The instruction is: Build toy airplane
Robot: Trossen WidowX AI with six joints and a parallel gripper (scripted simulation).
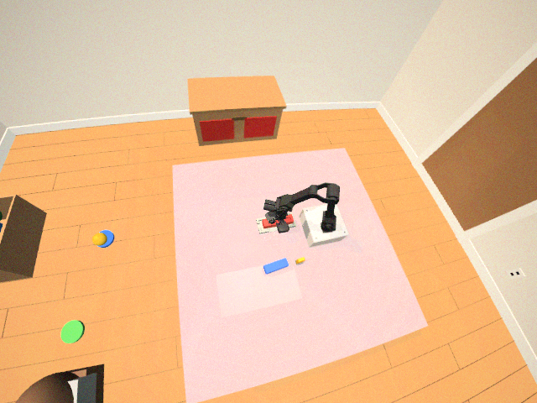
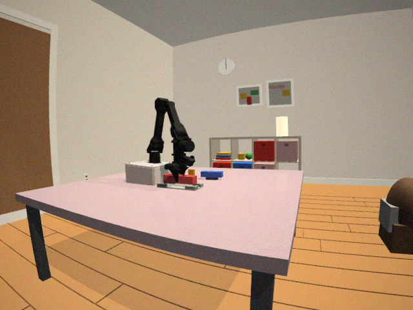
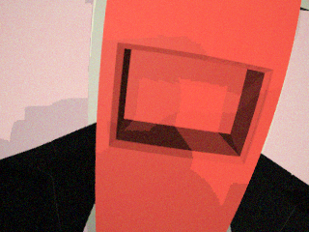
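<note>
My gripper (image 1: 277, 222) (image 2: 175, 173) (image 3: 170, 138) is shut on the red fuselage (image 1: 266, 223) (image 2: 184, 179) (image 3: 193, 26), with one black finger on each side of it. The fuselage lies lengthwise right over the grey jig (image 1: 259, 230) (image 2: 181, 186) (image 3: 96, 45), low on it; I cannot tell whether it sits fully down. In the wrist view its rectangular top socket (image 3: 187, 100) is open and empty. The blue wing (image 1: 275, 265) (image 2: 211, 173) lies flat on the table in front of the jig. The small yellow tail fin (image 1: 299, 260) (image 2: 191, 172) lies just beside the wing.
The arm's white base box (image 1: 323, 225) (image 2: 141, 172) stands right beside the jig. A paler rectangle (image 1: 258, 291) is marked on the pink table top near the wing. A shelf with toys (image 2: 255, 152) stands by the far wall.
</note>
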